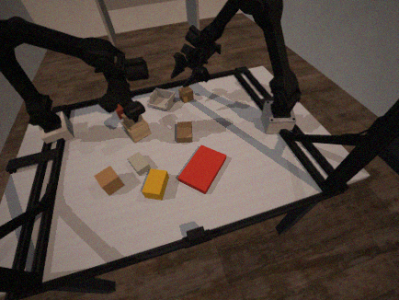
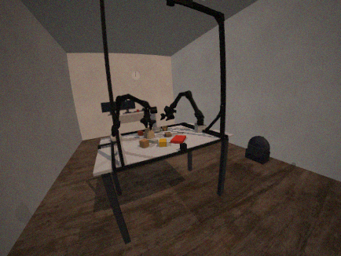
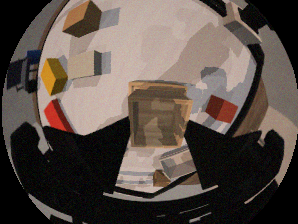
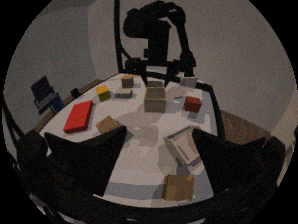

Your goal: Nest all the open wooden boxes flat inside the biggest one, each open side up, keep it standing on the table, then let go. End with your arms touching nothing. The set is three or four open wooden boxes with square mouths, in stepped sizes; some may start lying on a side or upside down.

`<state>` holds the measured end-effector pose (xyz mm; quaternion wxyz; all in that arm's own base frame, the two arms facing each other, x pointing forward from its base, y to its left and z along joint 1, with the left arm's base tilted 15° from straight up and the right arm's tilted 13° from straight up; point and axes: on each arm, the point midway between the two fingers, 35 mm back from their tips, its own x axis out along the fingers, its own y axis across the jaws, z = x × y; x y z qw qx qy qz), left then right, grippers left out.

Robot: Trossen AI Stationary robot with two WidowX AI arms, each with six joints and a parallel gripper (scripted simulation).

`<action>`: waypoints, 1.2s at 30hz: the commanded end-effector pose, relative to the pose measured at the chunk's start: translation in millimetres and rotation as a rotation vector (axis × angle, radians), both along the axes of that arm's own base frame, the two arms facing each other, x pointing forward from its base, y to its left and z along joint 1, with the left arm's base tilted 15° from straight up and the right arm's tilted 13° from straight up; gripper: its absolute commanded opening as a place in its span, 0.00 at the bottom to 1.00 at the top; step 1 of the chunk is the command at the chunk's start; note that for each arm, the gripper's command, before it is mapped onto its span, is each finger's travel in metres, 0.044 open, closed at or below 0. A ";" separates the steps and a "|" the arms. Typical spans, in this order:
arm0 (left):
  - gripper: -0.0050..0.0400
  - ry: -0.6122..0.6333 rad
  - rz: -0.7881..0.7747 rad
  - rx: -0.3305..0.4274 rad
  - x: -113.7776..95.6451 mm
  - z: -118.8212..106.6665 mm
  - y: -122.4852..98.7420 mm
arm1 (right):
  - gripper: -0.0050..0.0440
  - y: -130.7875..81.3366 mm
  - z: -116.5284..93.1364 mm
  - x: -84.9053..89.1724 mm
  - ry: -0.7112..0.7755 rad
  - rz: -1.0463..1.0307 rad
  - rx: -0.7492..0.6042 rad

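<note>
My left gripper is shut on a tan wooden box, open side up. The held box is right over a wooden box on the table; how far it sits inside is hidden. A pale open box stands open side up, apart, towards the back edge. My right gripper is open and empty, raised beyond the pale box.
Around lie brown blocks, an orange-brown block, a pale block, a yellow block, a flat red block and a small red block close to the left gripper. Whether any is an upturned box is unclear.
</note>
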<state>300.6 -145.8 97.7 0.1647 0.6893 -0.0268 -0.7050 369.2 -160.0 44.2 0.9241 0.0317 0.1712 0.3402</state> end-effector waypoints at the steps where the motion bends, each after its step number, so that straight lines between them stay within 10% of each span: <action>1: 0.11 0.006 0.004 0.002 -1.2 -2.6 -0.3 | 0.92 0.2 0.6 0.1 -0.007 0.002 -0.001; 36: 0.11 0.006 0.004 0.002 -0.4 -13.5 -3.6 | 0.92 0.2 0.6 0.1 -0.007 0.002 -0.001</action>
